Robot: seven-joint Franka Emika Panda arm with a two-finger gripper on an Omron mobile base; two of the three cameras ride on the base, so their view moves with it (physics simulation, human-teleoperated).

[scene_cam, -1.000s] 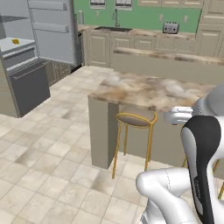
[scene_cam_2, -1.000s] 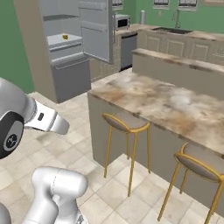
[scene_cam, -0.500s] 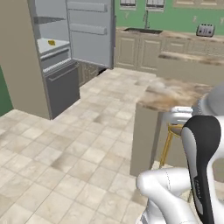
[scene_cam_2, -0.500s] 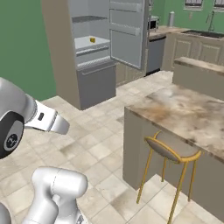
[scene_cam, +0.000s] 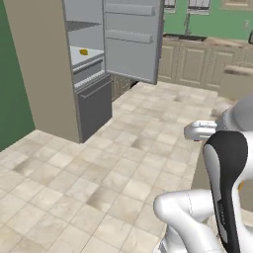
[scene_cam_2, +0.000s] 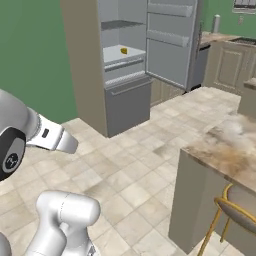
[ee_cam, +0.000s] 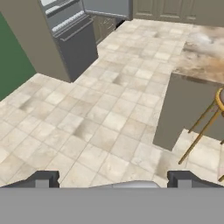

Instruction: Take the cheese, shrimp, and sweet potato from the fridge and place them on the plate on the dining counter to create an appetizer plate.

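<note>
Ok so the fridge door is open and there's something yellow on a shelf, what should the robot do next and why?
Probably keep driving toward the fridge. Its door stands open and the cheese sits on a shelf, but a wide stretch of tiled floor lies between. The gripper is open, empty and pointed at the floor, too far away to reach.

One fridge (scene_cam: 64, 74), one cheese (scene_cam: 84, 52), one stool (scene_cam_2: 235, 215).

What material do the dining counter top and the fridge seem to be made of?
The dining counter top looks like polished stone, probably marble: beige-brown with cloudy veins. The fridge looks like painted or brushed metal: flat, even grey, though the tan side panel may be wood.
</note>
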